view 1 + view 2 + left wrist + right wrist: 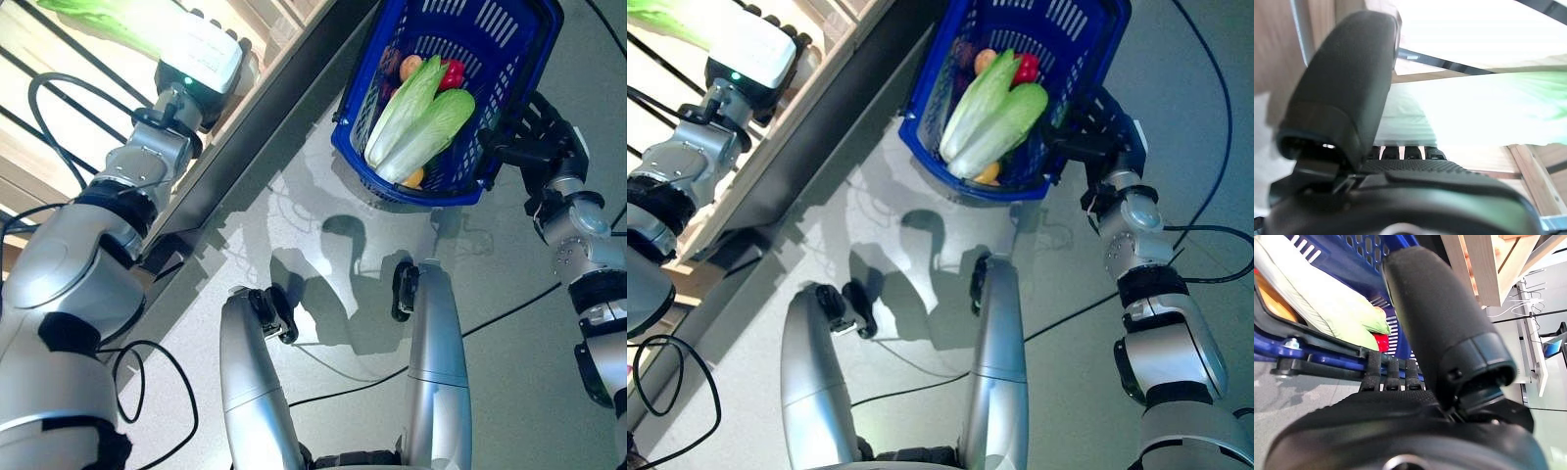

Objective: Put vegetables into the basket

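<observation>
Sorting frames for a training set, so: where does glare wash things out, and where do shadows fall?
Left wrist view: the leafy vegetable past the left hand is bleached almost white by glare. Left eye view: the same vegetable glows at the upper left, and soft shadows lie on the grey floor under the blue basket. Right wrist view: the right hand and basket are evenly lit.

A: Left robot hand fingertips hidden past its white housing; leafy green cut by top edge.

B: Blue basket rim cut off too. Small vegetables under two cabbages mostly covered.
</observation>
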